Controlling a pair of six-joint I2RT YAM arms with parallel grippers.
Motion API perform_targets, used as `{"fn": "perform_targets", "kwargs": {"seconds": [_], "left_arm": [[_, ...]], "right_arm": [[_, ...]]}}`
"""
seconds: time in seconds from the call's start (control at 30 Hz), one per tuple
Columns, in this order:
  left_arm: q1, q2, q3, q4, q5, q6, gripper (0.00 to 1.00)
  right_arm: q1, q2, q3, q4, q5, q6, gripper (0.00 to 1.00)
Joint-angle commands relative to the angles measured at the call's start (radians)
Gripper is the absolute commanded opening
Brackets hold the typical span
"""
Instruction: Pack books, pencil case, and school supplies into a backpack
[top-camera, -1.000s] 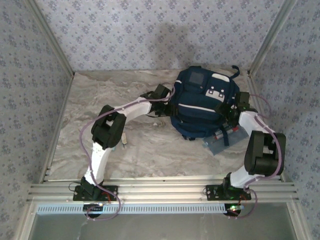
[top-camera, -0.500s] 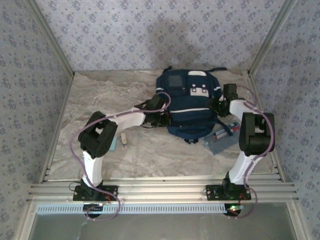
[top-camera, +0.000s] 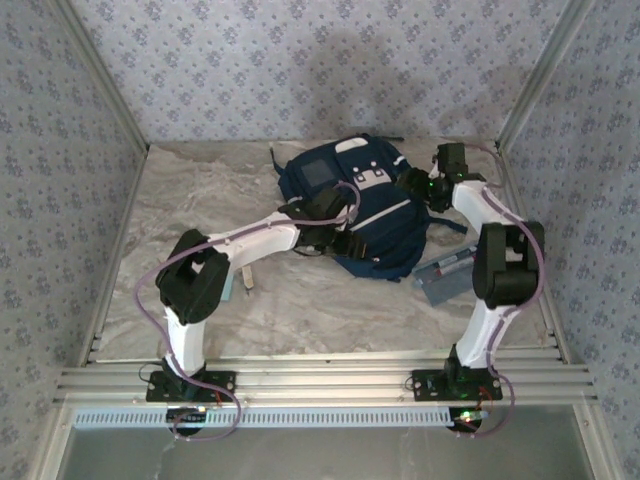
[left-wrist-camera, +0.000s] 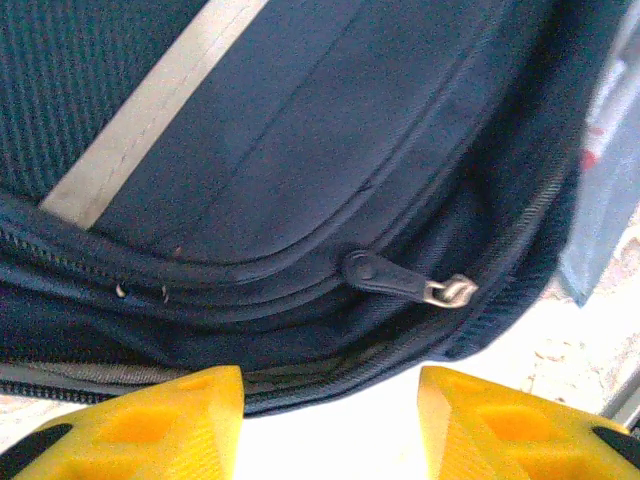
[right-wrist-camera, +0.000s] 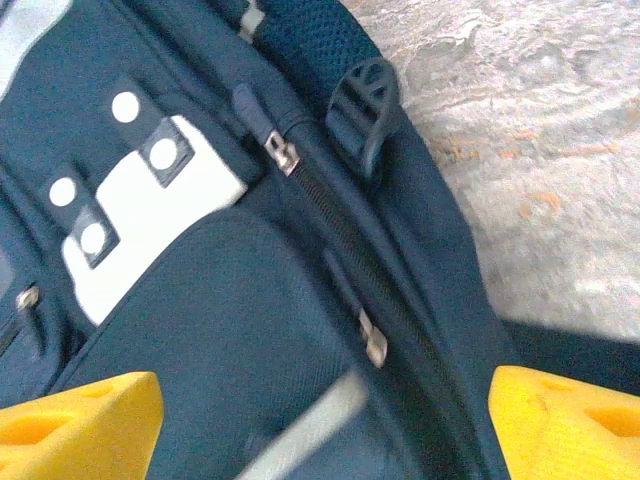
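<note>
The navy backpack (top-camera: 352, 200) lies flat at the back of the table, tilted with its top toward the back left. My left gripper (top-camera: 338, 240) is at its near edge and open; in the left wrist view the yellow fingers (left-wrist-camera: 140, 425) stand apart just short of the seam, and a zipper pull (left-wrist-camera: 410, 282) lies beyond them. My right gripper (top-camera: 412, 186) is open over the backpack's right side, with its fingers (right-wrist-camera: 565, 420) wide apart around a zipper pull (right-wrist-camera: 375, 345). The grey pencil case (top-camera: 448, 270) lies to the backpack's right. The paperback is hidden.
A beige eraser block (top-camera: 246, 279) and a sliver of the light-blue pad (top-camera: 228, 290) lie beside my left forearm. A white dotted patch (right-wrist-camera: 150, 195) and a strap buckle (right-wrist-camera: 365, 100) sit on the backpack. Metal posts and patterned walls close in both sides.
The backpack has slid left and turned counterclockwise. My right arm has reached further back along its right side, and my left gripper has followed its near edge.
</note>
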Motion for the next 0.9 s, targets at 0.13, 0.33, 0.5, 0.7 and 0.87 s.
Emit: {"fn": "perform_targets", "kwargs": {"seconds": [0.13, 0.33, 0.5, 0.7, 0.87], "left_arm": [[-0.004, 0.034, 0.184, -0.149, 0.003, 0.307, 0.47], [-0.004, 0.114, 0.278, -0.192, 0.017, 0.423, 0.46], [-0.004, 0.129, 0.247, -0.173, -0.013, 0.364, 0.46], [-0.004, 0.096, 0.158, -0.116, -0.018, 0.301, 0.47], [-0.002, 0.055, 0.125, -0.108, -0.036, 0.305, 0.47]], "right_arm": [[0.048, -0.317, -0.264, -0.127, 0.056, 0.080, 0.83], [0.112, -0.404, -0.429, -0.071, -0.002, 0.210, 0.77], [0.168, -0.361, -0.516, 0.045, -0.032, 0.317, 0.78], [0.165, -0.219, -0.533, 0.199, -0.022, 0.336, 0.55], [0.169, -0.177, -0.521, 0.232, -0.043, 0.244, 0.03]]}}
